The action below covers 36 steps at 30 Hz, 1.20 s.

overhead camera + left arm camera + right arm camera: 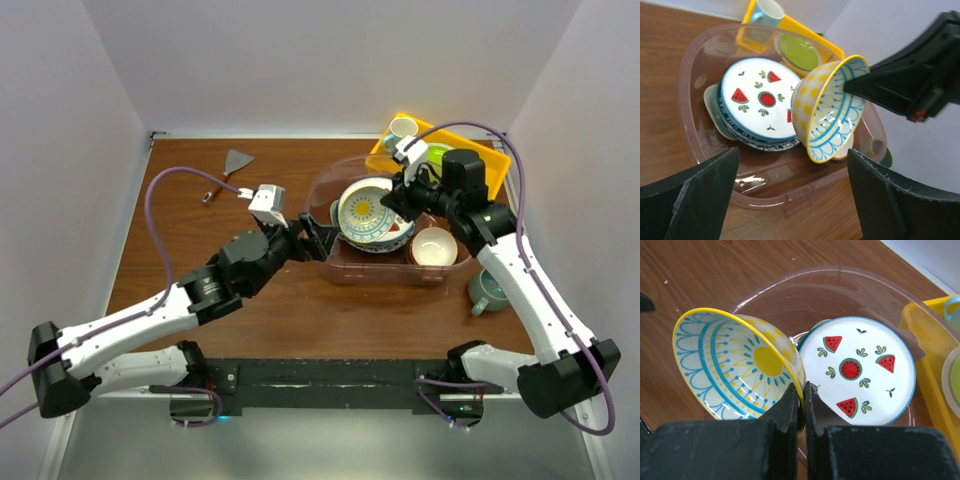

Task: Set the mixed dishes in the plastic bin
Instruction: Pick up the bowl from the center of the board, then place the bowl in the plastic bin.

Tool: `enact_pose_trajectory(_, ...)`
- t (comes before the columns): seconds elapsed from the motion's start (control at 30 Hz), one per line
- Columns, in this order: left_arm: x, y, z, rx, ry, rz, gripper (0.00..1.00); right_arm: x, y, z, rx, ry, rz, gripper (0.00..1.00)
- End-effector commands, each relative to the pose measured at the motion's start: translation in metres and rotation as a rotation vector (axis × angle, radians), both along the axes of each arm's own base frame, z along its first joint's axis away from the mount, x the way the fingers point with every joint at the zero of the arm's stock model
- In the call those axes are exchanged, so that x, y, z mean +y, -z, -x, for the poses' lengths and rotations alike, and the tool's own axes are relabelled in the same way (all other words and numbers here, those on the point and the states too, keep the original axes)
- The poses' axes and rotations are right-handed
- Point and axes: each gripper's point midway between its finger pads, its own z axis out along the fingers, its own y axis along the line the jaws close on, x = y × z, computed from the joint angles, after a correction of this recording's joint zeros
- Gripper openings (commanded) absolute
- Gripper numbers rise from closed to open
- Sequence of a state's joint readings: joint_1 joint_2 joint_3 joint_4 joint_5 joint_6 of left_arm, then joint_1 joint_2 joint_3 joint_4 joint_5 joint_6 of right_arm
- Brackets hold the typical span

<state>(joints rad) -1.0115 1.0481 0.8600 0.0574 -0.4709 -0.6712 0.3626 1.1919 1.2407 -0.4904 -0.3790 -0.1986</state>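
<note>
Right gripper (804,395) fills the bottom of my wrist view, its jaws pinched narrow on the rim of the yellow-rimmed bowl (735,365). That bowl hangs tipped on its side to the left of the jaws, sun pattern facing me, over the plastic bin (850,277). Just right of the jaws, inside the bin, the watermelon plate (860,370) lies flat on the other plates (715,107). I cannot tell whether the bowl's lower edge touches them or the bin floor. The tan bowl (435,246) sits in the bin; the grey-teal mug (488,290) stands on the table (200,220) outside it, on the near side of the right jaws. The left gripper (792,165) hovers with jaws wide and holding nothing, the bin's wall just ahead of them. Beyond the bin, the yellow tray (932,355) carries the lime-green plate (799,50) and a white mug (767,12).

My worry is the grip: a thin pinch on a slick rim with the bowl's weight hanging off to one side. It could swivel or slip out. Letting go while it is on edge, I judge, could send it clattering onto the watermelon plate or rolling against the wall. The open left jaws could also nudge the light bin if I advance carelessly.
</note>
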Motion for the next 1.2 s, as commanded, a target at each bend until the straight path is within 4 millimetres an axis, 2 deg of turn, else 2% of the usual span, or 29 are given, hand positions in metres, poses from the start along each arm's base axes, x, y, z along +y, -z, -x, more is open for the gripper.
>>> enact_pose_trajectory(0.0,0.009,-0.02,0.024,-0.163,0.167,-0.121,0.96,-0.012,-0.017,0.008,-0.081,-0.093,-0.004,0.0)
enact_pose_trajectory(0.07,0.017,-0.026,0.026,-0.206,0.173,-0.174,0.98,-0.018,-0.013,0.013,-0.073,-0.105,0.023,0.0)
enact_pose_trajectory(0.1,0.021,-0.015,0.027,-0.188,0.184,-0.24,0.98,-0.022,-0.012,0.013,-0.089,-0.115,0.051,0.0)
enact_pose_trajectory(0.23,0.041,0.004,0.019,-0.182,0.137,-0.431,1.0,-0.037,-0.007,0.022,-0.087,-0.115,0.14,0.0)
enact_pose_trajectory(0.33,0.065,0.018,0.009,-0.174,0.034,-0.535,1.0,-0.047,-0.004,0.026,-0.086,-0.119,0.215,0.0)
enact_pose_trajectory(0.4,0.073,0.023,0.006,-0.176,0.007,-0.567,1.0,-0.053,-0.006,0.028,-0.098,-0.131,0.265,0.0)
enact_pose_trajectory(0.63,0.09,0.047,0.003,-0.185,-0.043,-0.637,1.0,-0.079,0.014,0.035,-0.017,-0.139,0.426,0.0)
enact_pose_trajectory(0.9,0.096,0.043,0.005,-0.197,-0.051,-0.655,1.0,-0.112,0.026,0.025,0.023,-0.103,0.549,0.0)
enact_pose_trajectory(1.17,0.105,0.043,0.006,-0.215,-0.063,-0.688,1.0,-0.121,0.041,0.023,0.098,-0.114,0.575,0.0)
